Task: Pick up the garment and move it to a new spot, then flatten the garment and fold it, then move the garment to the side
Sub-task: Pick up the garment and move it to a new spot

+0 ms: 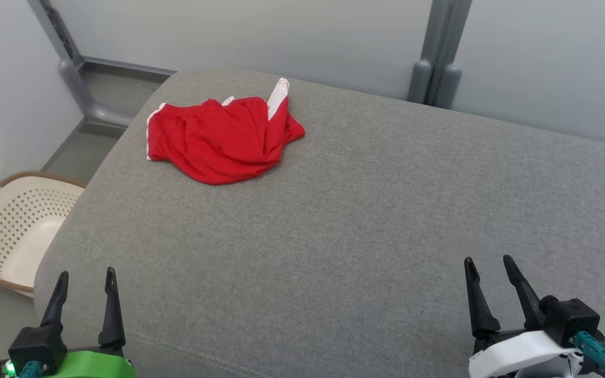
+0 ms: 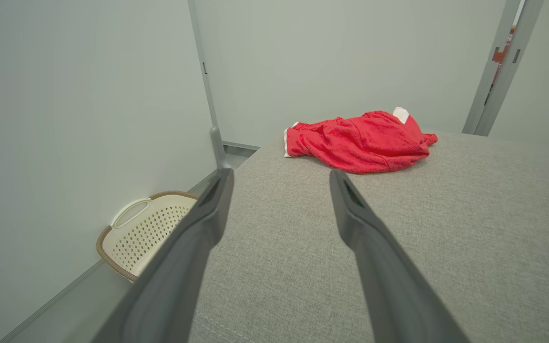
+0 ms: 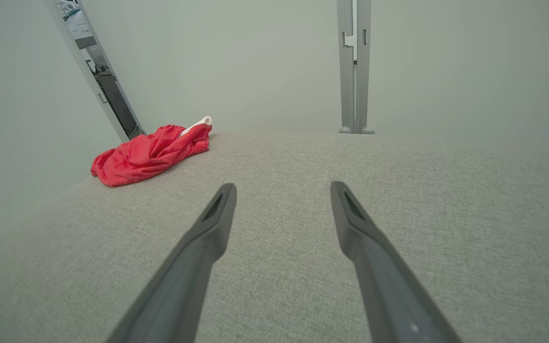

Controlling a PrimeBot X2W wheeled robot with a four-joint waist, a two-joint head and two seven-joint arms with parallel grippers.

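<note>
The garment (image 1: 222, 138) is a pair of red shorts with white side stripes, lying crumpled near the far left corner of the grey padded surface (image 1: 365, 220). It also lies ahead in the left wrist view (image 2: 360, 141) and at the far left in the right wrist view (image 3: 148, 155). My left gripper (image 1: 86, 277) stands open at the near left edge, well short of the garment. At the near right, my right gripper (image 1: 489, 263) is open too, with nothing between its fingers. In each wrist view the own gripper (image 2: 279, 177) (image 3: 281, 188) spreads wide over bare fabric.
A cream perforated laundry basket (image 1: 16, 226) sits on the floor left of the surface, also in the left wrist view (image 2: 143, 233). Grey wall panels and metal posts (image 1: 434, 52) close off the back. The surface's left edge drops to the floor.
</note>
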